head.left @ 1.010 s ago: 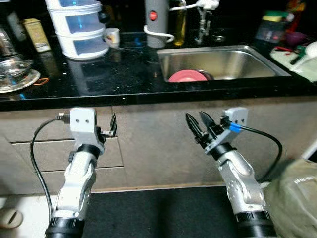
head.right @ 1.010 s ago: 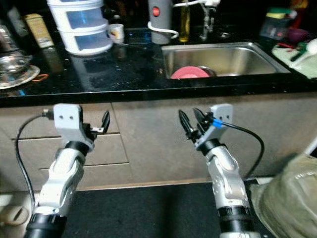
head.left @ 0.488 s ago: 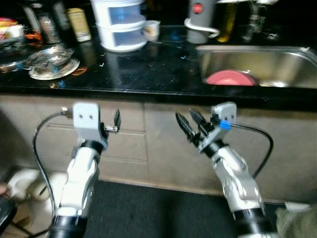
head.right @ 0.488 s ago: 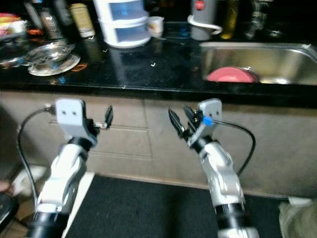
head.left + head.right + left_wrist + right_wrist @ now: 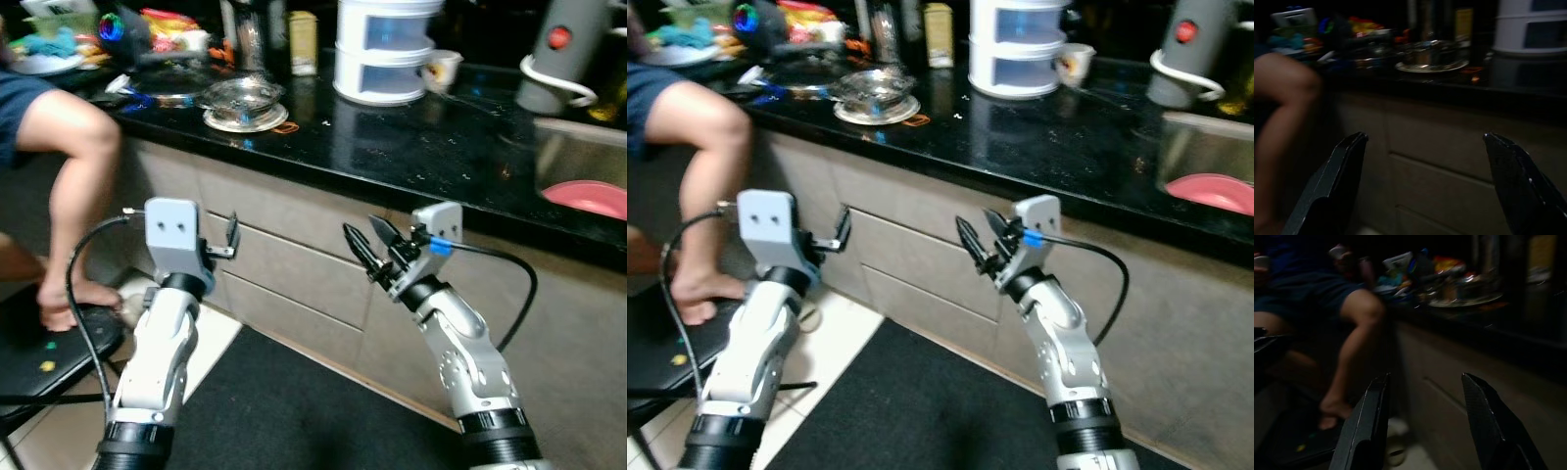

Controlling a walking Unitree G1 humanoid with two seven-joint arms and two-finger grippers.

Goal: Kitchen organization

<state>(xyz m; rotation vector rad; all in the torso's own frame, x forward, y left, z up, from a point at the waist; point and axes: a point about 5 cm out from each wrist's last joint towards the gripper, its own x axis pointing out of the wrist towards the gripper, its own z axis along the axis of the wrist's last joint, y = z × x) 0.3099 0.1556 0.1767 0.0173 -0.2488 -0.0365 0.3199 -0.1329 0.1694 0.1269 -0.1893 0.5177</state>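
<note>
A black stone counter [image 5: 431, 162] runs across the kitchen, beige drawer fronts [image 5: 294, 274] below it and a dark mat [image 5: 294, 411] on the floor. Up on the counter: a white stacked container [image 5: 384, 49], a small cup [image 5: 443, 69] just beside it, a grey appliance [image 5: 560, 54] with a red button, and a steel bowl on a plate [image 5: 243, 103] further left. Beyond that, a heap of colourful clutter [image 5: 147, 34] at the far left end. A red plate [image 5: 591, 199] sits in the sink at the right edge. A person's bare leg [image 5: 73, 186] is at the left, knee bent, foot resting on a dark stool [image 5: 49, 343]. Both arms are raised in front of the drawers, nothing in either one. The left gripper [image 5: 227, 238] hangs just short of the upper drawer, fingers [image 5: 1334, 186] spread wide apart and empty. The right gripper [image 5: 370, 255] is level with it, near the middle of the cabinet front, fingers [image 5: 1364, 426] parted too, a clear gap between them, holding nothing. From the right wrist, the leg and the clutter show dimly past the fingertips.
</note>
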